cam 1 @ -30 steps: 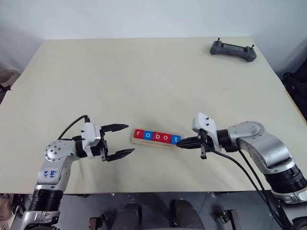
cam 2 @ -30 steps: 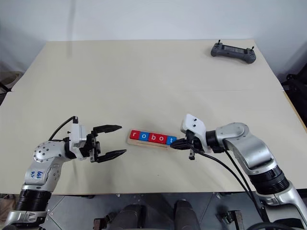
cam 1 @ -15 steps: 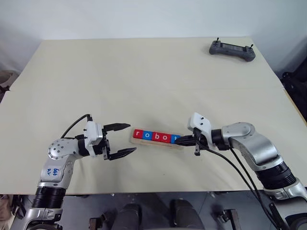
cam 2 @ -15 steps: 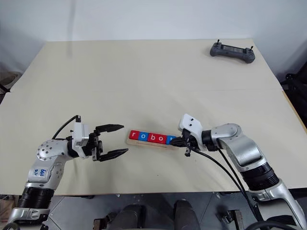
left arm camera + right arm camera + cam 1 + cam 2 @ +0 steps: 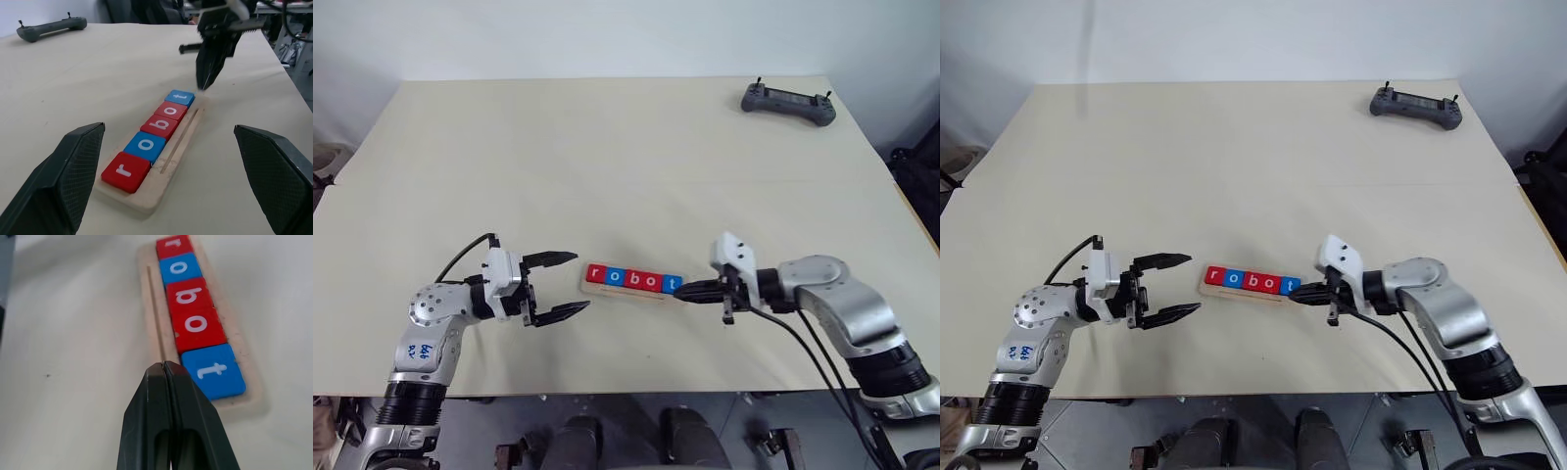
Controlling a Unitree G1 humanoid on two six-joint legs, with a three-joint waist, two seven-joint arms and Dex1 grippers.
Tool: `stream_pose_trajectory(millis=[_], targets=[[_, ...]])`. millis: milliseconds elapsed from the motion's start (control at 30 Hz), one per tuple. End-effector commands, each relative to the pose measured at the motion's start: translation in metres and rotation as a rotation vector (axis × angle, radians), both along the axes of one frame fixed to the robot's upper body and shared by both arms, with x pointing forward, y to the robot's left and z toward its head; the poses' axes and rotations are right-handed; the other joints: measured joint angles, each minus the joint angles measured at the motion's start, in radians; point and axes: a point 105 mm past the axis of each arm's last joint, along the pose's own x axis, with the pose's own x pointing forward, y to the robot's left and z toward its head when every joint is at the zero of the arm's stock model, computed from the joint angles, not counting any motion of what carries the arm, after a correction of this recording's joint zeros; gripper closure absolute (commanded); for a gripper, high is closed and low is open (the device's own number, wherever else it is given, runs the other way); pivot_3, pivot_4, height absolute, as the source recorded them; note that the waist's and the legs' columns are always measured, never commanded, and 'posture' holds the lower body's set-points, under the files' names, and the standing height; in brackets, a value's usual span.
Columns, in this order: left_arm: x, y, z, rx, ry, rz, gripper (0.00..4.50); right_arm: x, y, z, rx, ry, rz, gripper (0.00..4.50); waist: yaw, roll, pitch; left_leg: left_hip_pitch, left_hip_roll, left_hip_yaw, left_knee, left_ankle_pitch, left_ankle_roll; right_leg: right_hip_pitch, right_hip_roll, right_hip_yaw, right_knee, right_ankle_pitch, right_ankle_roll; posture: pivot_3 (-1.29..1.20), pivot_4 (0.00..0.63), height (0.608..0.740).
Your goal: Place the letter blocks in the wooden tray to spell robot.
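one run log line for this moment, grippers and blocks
five red and blue square letter blocks: spell robot in pale wooden tray | right gripper: shut, empty, at t end | left gripper: open, empty, beside r end

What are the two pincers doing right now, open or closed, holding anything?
Left pincer: open, holding nothing, beside the r end of the wooden tray.
Right pincer: closed, holding nothing, tip at the blue t block.

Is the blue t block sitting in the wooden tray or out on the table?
In. The blue t block lies flat at the wooden tray end, completing "robot".
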Motion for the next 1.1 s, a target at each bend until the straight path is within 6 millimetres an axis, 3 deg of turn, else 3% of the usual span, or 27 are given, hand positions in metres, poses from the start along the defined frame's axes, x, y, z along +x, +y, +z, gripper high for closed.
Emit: stream_pose_trajectory(millis=[33, 233, 300, 367, 533, 733, 1100], targets=[[0.006, 0.013, 0.011, 0.019, -0.048, 0.039, 0.00, -0.003, -0.013, 0.014, 0.036, -0.091, -0.026, 4.47, 0.006, 0.000, 0.000, 0.000, 0.000, 0.000, 0.000, 0.000, 0.000, 0.000, 0.000, 0.000, 0.000, 0.000, 0.000, 0.00, 0.150, 0.740], [0.005, 0.037, 0.018, 0.069, -0.018, 0.062, 0.00, -0.024, -0.048, 0.027, 0.133, -0.222, -0.017, 4.47, 0.018, 0.000, 0.000, 0.000, 0.000, 0.000, -0.001, 0.000, 0.000, 0.000, 0.001, 0.000, 0.000, 0.000, 0.000, 0.00, 0.150, 0.740], [0.003, 0.047, 0.015, 0.094, 0.004, 0.073, 0.00, -0.031, -0.062, 0.027, 0.163, -0.179, -0.051, 4.10, 0.018, 0.000, 0.000, 0.000, 0.000, 0.000, -0.001, 0.000, 0.000, 0.000, 0.001, 0.000, 0.000, 0.000, 0.000, 0.00, 0.150, 0.740], [0.001, 0.062, 0.008, 0.138, 0.040, 0.101, 0.00, -0.035, -0.078, 0.029, 0.181, -0.212, -0.104, 3.57, 0.018, 0.000, 0.000, 0.001, 0.000, 0.000, 0.000, 0.000, 0.000, 0.002, 0.001, 0.000, -0.001, 0.000, 0.000, 0.00, 0.150, 0.740], [-0.003, 0.078, 0.005, 0.165, 0.068, 0.137, 0.00, -0.044, -0.096, 0.020, 0.087, -0.262, -0.115, 1.86, 0.017, 0.000, 0.000, 0.002, 0.001, 0.000, -0.001, 0.000, 0.000, 0.002, 0.001, 0.000, -0.001, 0.000, 0.000, 0.00, 0.150, 0.740], [-0.009, 0.086, 0.010, 0.174, 0.062, 0.156, 0.00, -0.048, -0.096, 0.023, 0.104, -0.295, -0.105, 0.05, 0.017, 0.000, 0.000, 0.002, 0.001, 0.000, -0.001, 0.000, 0.001, 0.002, 0.000, 0.000, -0.001, 0.000, 0.000, 0.00, 0.150, 0.740], [-0.014, 0.076, 0.015, 0.149, 0.030, 0.144, 0.00, -0.040, -0.091, 0.023, 0.112, -0.317, -0.075, 0.05, 0.017, 0.000, 0.000, 0.002, 0.001, 0.000, -0.001, 0.000, 0.001, 0.003, 0.000, 0.000, -0.001, 0.000, 0.000, 0.00, 0.150, 0.740]])
